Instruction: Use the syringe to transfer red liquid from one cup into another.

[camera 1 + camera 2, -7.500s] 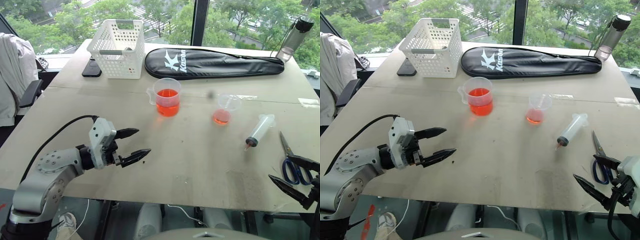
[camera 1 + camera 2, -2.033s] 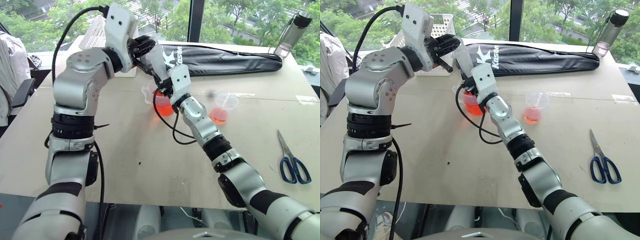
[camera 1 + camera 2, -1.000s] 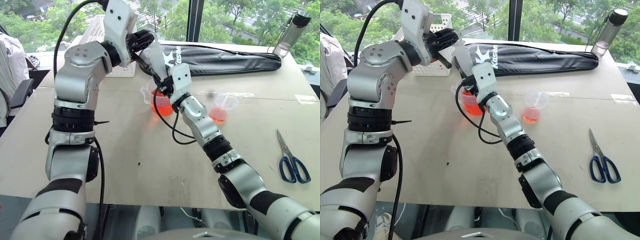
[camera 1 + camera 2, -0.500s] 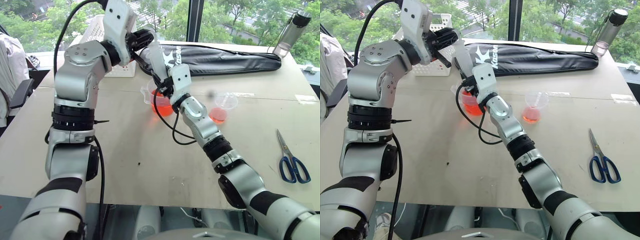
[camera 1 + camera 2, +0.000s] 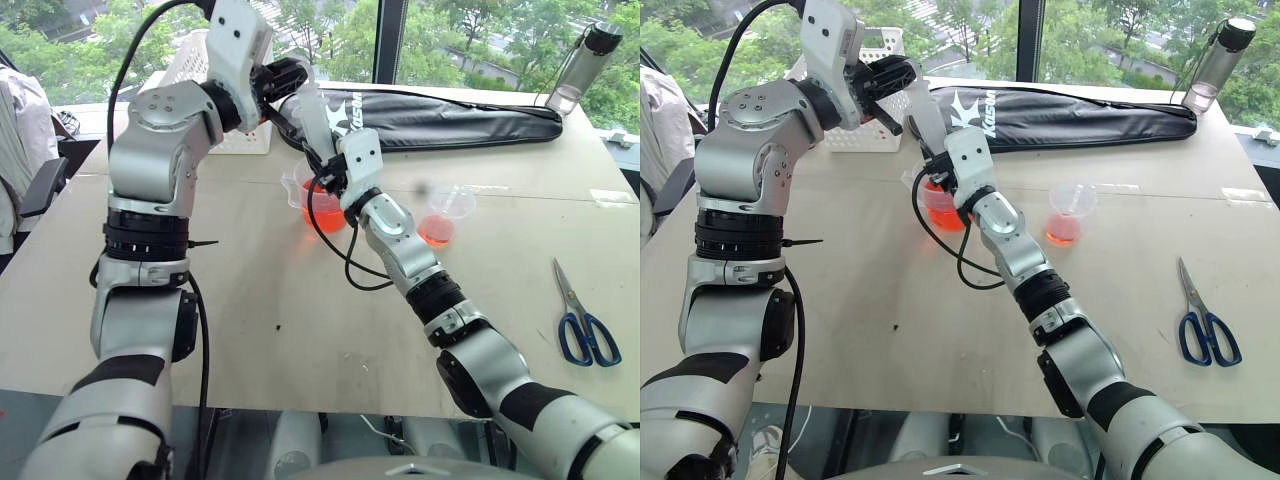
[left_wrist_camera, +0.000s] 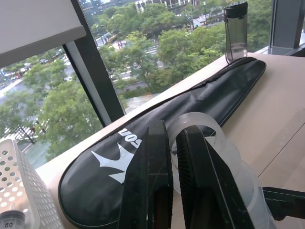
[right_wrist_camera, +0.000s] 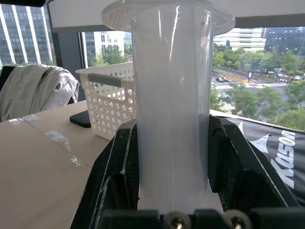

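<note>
Syringe work, at the end of the draw as I read it: my right pincer (image 5: 322, 165) is clamped on the barrel of the large clear plastic syringe (image 7: 171, 105), the black fingers (image 7: 119, 167) pressed to either side of it, and the barrel stands nearly upright, leaning a little to the left, over the far part of the table, just left of centre. Its lower end goes down into the larger clear handled measuring beaker (image 5: 322, 205), which holds translucent orange-red liquid (image 5: 325, 215); the tip itself is hidden behind my wrist, so I cannot say whether it is below the surface. My left pincer (image 5: 292, 78) is up at the top of the syringe, its two black fingers (image 6: 150, 186) drawn together on the plunger end (image 6: 198, 126). From the wrist view the round flange sits just behind them, but exactly what they pinch I cannot make out.

So, my judgement: this is the filling step, one pincer steadying the barrel, the other done pulling the plunger. The small clear flared plastic cup (image 5: 445, 215) waits to the right of the beaker, apart from it, with a little red already in its bottom. Next calls for the left pincer to open and back away from the plunger with the right grip kept firm, then a lift clear of the beaker's rim and a carry rightward to the small cup without tilting or squeezing.
</note>
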You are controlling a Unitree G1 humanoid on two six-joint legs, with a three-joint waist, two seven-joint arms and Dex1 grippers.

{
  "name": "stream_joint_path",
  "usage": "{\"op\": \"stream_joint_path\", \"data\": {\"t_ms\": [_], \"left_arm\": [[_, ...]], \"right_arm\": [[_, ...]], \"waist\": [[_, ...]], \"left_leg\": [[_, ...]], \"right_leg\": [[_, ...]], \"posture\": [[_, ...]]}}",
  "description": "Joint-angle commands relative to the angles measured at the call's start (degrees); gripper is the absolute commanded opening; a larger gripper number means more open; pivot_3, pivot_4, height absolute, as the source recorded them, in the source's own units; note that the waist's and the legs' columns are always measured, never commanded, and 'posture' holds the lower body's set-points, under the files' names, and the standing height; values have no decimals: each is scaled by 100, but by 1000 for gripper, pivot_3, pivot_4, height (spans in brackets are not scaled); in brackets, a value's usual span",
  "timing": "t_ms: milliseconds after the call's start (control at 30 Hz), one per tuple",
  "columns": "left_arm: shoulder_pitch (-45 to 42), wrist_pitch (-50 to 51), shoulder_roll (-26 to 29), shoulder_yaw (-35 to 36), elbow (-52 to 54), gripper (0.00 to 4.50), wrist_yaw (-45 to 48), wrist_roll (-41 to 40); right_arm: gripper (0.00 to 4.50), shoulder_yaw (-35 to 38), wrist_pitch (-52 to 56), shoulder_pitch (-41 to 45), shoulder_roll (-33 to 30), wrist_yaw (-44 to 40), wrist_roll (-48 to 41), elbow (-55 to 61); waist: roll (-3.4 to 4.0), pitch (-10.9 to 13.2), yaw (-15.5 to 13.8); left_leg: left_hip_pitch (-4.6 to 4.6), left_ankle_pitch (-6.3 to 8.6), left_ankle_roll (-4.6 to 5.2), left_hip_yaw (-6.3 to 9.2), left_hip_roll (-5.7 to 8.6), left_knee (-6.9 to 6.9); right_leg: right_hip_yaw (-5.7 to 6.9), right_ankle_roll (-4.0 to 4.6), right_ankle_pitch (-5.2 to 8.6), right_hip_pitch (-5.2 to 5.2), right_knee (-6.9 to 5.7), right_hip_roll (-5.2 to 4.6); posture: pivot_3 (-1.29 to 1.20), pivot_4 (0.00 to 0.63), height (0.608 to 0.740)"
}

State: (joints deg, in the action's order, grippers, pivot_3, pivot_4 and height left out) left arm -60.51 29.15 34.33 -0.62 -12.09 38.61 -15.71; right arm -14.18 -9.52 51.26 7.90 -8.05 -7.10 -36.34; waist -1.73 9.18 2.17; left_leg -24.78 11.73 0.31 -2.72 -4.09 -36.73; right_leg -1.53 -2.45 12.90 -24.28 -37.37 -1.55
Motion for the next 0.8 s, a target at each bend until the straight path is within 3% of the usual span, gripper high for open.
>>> {"op": "stream_joint_path", "data": {"t_ms": [33, 200, 267, 367, 800], "left_arm": [[-251, -27, 115, 454, 289, 370, -40, -161], [-103, 428, 252, 832, 478, 2257, 44, -565], [11, 701, 349, 1035, 652, 3328, 96, -791], [150, 934, 457, 1364, 875, 4477, 84, -1068], [182, 1079, 305, 2142, 902, 4500, -514, -1767]], "right_arm": [[1458, -171, -131, -319, 731, -145, 38, 152], [1458, -107, -259, -318, 734, -131, -33, 277], [1457, -85, -305, -319, 708, -136, -74, 349], [1457, -8, -316, -315, 686, -179, -196, 483], [1457, 109, -673, -205, 589, -426, -387, 559]], "waist": [[0, 0, 0], [0, 0, 17], [0, 0, 25], [0, 0, 23], [-4, 1, 3]], "left_leg": [[0, 0, 0, 0, 0, 0], [0, 0, 0, 1, 0, 0], [0, 0, 0, 1, -1, 0], [0, 0, 0, 2, -2, 1], [0, 0, 0, 6, -1, -14]], "right_leg": [[0, 0, 0, 0, 0, 0], [0, 0, 0, 0, 0, 0], [0, 0, 0, -1, 0, 0], [0, 0, 0, -1, -1, 0], [3, 0, 0, 1, -13, -1]], "posture": [[0, 150, 724], [0, 150, 724], [0, 150, 724], [0, 150, 724], [0, 150, 724]]}}
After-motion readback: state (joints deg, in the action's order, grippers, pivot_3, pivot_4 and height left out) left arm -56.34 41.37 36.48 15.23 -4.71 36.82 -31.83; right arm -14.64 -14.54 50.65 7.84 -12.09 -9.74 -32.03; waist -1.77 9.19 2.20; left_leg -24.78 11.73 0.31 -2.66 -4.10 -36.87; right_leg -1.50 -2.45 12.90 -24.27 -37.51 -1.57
